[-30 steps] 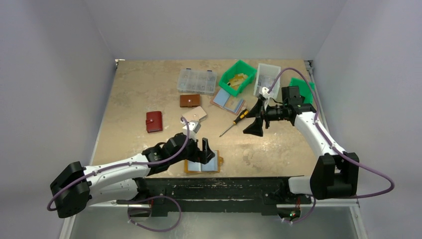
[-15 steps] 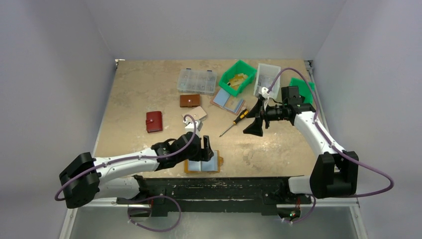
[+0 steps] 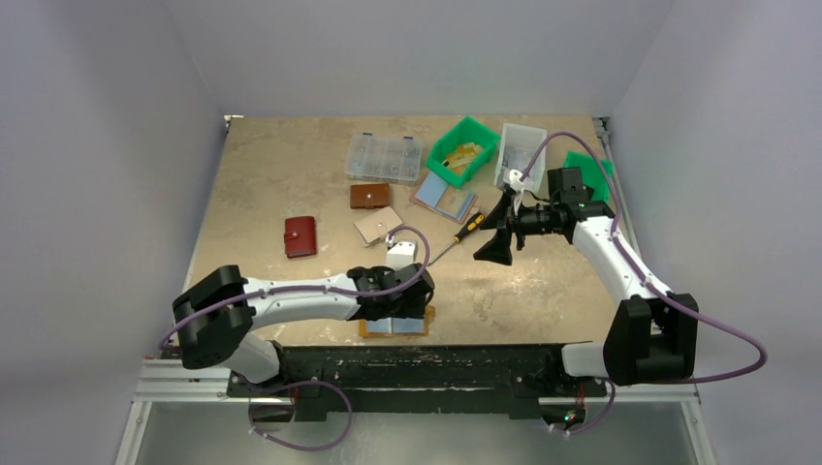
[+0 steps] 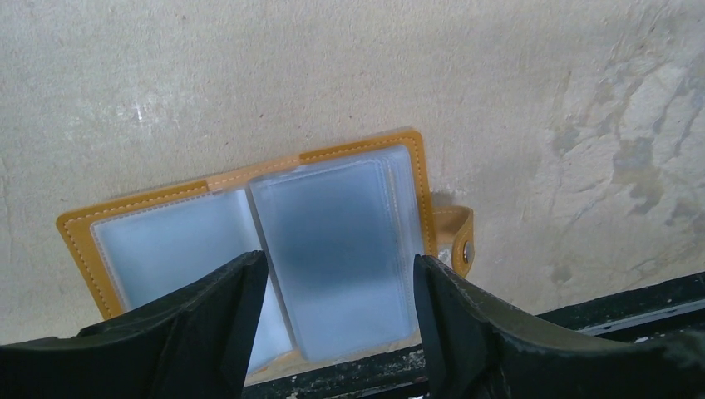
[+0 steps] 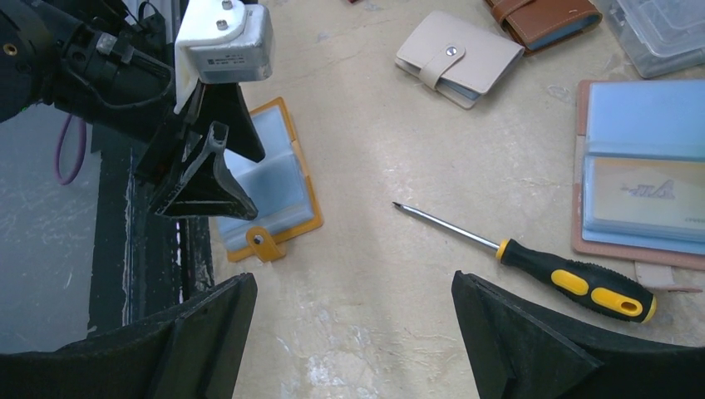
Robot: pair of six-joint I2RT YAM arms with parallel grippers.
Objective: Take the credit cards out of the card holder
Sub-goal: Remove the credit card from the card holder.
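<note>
The mustard card holder (image 3: 419,326) lies open and flat at the table's near edge; it also shows in the left wrist view (image 4: 241,178) and the right wrist view (image 5: 309,208). Its clear pale blue sleeves are empty, the right-hand stack uppermost. My left gripper (image 3: 405,302) is open and low over the holder, and in the left wrist view (image 4: 339,264) its fingers straddle the right-hand stack without gripping it. My right gripper (image 3: 494,254) is open and empty, hovering over bare table right of the holder (image 5: 353,283).
A screwdriver (image 3: 458,237) lies mid-table. A beige wallet (image 3: 378,225), brown wallet (image 3: 369,196) and red wallet (image 3: 300,236) lie to the left. A pink holder with blue pieces (image 3: 444,199), clear organiser box (image 3: 384,157) and green bin (image 3: 463,150) stand behind. A black rail (image 3: 436,358) borders the near edge.
My left arm has turned and come down, bringing its open gripper over the holder's right half. The right arm and the holder have not moved.
</note>
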